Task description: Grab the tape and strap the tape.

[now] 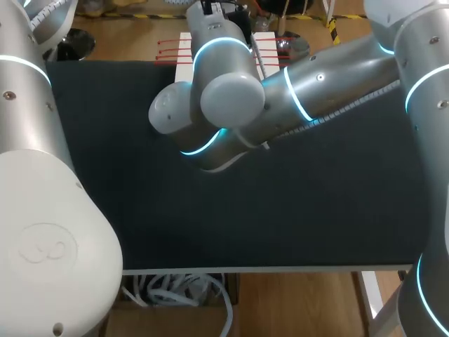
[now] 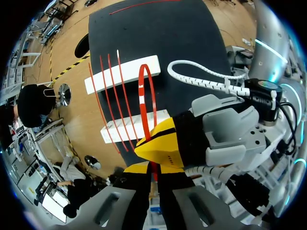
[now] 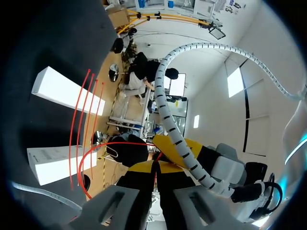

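A red tape loop (image 2: 144, 88) rises ahead of my left gripper (image 2: 152, 168), which is shut on its end. My right gripper (image 3: 154, 168) is shut on the same red tape (image 3: 91, 158), which curves out from its tips. The two grippers stand tip to tip above the table's far edge; the right arm's yellow finger (image 2: 160, 143) touches the left one's. Four red straps (image 2: 112, 96) lie across two white bars (image 2: 122, 74) (image 2: 129, 125). In the head view my right arm (image 1: 231, 98) hides both grippers; only the bars (image 1: 265, 43) and strap ends (image 1: 172, 50) show.
The dark table mat (image 1: 210, 210) spreads in front of the arms. My left arm's bulky body (image 1: 42, 232) fills the near left corner. A white spiral cable (image 2: 206, 79) hangs by the right wrist.
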Action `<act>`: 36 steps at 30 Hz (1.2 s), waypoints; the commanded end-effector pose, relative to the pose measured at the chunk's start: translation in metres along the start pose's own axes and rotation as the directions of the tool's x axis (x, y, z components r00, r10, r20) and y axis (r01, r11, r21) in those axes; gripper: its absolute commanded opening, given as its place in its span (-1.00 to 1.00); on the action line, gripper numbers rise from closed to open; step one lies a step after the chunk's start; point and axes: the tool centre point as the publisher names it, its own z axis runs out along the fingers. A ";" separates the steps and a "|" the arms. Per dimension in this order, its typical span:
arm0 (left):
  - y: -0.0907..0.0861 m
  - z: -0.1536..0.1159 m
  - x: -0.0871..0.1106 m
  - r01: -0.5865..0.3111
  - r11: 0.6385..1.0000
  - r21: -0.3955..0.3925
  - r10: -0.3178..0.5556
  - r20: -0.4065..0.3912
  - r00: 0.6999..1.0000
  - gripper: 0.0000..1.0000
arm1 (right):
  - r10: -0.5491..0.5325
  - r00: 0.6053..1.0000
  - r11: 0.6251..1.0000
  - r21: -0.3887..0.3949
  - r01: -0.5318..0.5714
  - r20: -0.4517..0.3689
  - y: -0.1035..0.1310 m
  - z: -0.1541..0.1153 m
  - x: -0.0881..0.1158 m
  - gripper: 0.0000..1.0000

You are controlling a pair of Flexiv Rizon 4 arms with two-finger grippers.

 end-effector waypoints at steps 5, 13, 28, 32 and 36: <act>0.000 -0.002 0.000 -0.002 1.000 -0.002 0.002 -0.001 1.000 -1.00 | 0.000 1.000 1.000 0.000 0.000 -0.007 0.001 0.000 -0.002 -1.00; 0.000 -0.002 0.000 -0.002 1.000 -0.002 0.002 -0.001 1.000 -1.00 | 0.011 1.000 1.000 -0.001 -0.011 -0.003 0.000 -0.002 -0.002 -1.00; 0.000 -0.002 0.000 -0.002 1.000 -0.002 0.002 -0.001 1.000 -1.00 | 0.046 0.999 0.999 -0.019 -0.047 -0.021 -0.005 -0.005 0.000 1.00; 0.000 -0.002 0.000 -0.002 1.000 -0.002 0.002 -0.001 1.000 -1.00 | 0.048 0.999 0.999 -0.012 -0.048 -0.021 -0.007 -0.006 0.001 1.00; 0.000 -0.002 0.000 -0.002 1.000 -0.002 0.002 -0.001 1.000 -1.00 | 0.042 0.998 0.999 -0.007 -0.042 -0.041 -0.008 -0.007 0.004 1.00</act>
